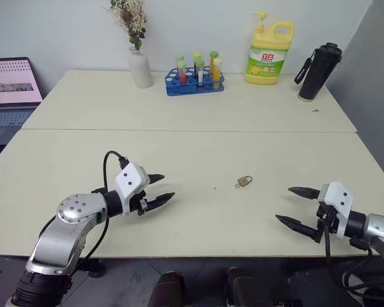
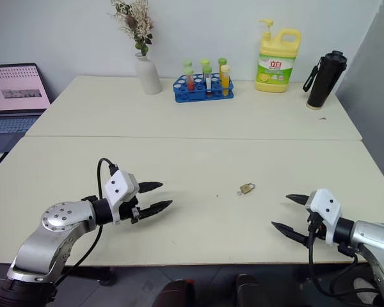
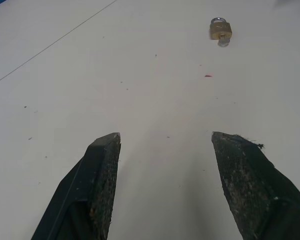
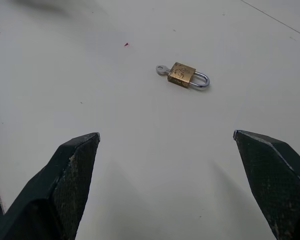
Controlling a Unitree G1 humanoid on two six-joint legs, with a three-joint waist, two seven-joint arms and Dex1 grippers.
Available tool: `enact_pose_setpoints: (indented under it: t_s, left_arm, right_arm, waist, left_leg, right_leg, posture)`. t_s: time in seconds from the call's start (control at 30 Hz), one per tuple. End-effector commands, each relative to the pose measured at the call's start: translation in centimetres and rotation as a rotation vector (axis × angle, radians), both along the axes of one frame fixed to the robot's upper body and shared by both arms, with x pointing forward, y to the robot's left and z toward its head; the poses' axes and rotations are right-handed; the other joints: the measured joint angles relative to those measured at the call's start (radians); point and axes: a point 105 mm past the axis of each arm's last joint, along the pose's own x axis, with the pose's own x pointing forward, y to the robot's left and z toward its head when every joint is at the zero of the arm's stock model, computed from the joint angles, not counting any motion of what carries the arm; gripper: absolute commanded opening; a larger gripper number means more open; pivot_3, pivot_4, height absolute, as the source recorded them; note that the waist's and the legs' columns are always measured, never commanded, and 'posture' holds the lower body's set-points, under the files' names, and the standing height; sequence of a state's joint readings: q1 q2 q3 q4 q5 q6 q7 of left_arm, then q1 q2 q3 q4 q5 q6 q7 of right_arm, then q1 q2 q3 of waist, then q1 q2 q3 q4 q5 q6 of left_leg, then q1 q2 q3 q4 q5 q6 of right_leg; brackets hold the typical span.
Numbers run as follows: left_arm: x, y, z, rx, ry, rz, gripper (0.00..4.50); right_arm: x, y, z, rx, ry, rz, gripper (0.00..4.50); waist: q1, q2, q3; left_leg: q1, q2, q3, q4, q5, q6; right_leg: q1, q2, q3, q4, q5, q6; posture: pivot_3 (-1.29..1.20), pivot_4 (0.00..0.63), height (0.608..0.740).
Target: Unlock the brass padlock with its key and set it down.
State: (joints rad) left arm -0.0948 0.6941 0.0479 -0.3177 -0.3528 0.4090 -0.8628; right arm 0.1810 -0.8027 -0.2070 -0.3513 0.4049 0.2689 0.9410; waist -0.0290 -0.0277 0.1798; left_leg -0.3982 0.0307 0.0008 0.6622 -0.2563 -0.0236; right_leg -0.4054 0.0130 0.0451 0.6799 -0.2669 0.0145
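- Head view: your left two-fingered black gripper (image 1: 159, 190) and right two-fingered black gripper (image 1: 296, 206) hang with jaws apart, empty; the tiny brass padlock (image 1: 244, 181) lies between them on the cream table (image 1: 198, 150).
- Left wrist view: it lies well ahead of your jaws; you may nudge it away.
- Right wrist view: the small silvery key (image 4: 162, 70) sits in the lock; a clumsy pinch could knock it out.

Quick count of what's on the table (image 1: 179, 211)

One brass padlock (image 1: 244, 181), one vase (image 1: 140, 67), one tube rack (image 1: 194, 83), one detergent jug (image 1: 269, 54), one black flask (image 1: 319, 71), one laptop (image 1: 11, 89) and two grippers are counted.

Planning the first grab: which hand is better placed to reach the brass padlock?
Right, probably. The brass padlock lies nearer the open right hand than the open left hand, with bare table between.
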Motion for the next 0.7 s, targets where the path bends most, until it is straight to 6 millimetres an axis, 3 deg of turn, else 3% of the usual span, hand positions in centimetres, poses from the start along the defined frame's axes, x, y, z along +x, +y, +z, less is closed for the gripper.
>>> enact_pose_setpoints:
  t_s: [0.03,0.43,0.57,0.7]
  left_arm:
    - [-0.3,-0.3,1.7,-0.010,-0.066,-0.023,3.04]
    - [-0.1,-0.5,1.0,0.070,-0.094,-0.037,3.04]
    - [0.8,-0.9,3.0,-0.030,-0.155,-0.031,3.04]
    - [0.4,-1.2,2.7,0.010,-0.158,-0.081,3.04]
  right_arm:
    - [-0.3,0.0,0.3,-0.005,-0.029,0.026,4.50]
    - [-0.6,0.2,-0.6,-0.013,-0.002,0.049,4.50]
    - [0.1,0.0,-0.2,-0.038,-0.054,0.026,4.50]
    - [1.0,0.3,0.4,-0.084,-0.174,0.019,4.50]
  waist:
    - [0.000,0.000,0.000]
    - [0.000,0.000,0.000]
    - [0.001,0.000,0.000]
    - [0.000,0.000,0.000]
  left_leg:
    - [0.000,0.000,0.000,0.000,0.000,0.000]
    - [0.000,0.000,0.000,0.000,0.000,0.000]
    - [0.000,0.000,0.000,0.001,0.000,0.000]
    - [0.000,0.000,0.000,0.000,0.000,0.000]
  right_leg:
    - [0.000,0.000,0.000,0.000,0.000,0.000]
    - [0.000,0.000,0.000,0.000,0.000,0.000]
    - [0.000,0.001,0.000,0.000,0.000,0.000]
    - [0.000,0.001,0.000,0.000,0.000,0.000]
  posture:
    - [0.00,0.150,0.740]
    - [0.00,0.150,0.740]
    - [0.00,0.150,0.740]
    - [0.00,0.150,0.740]
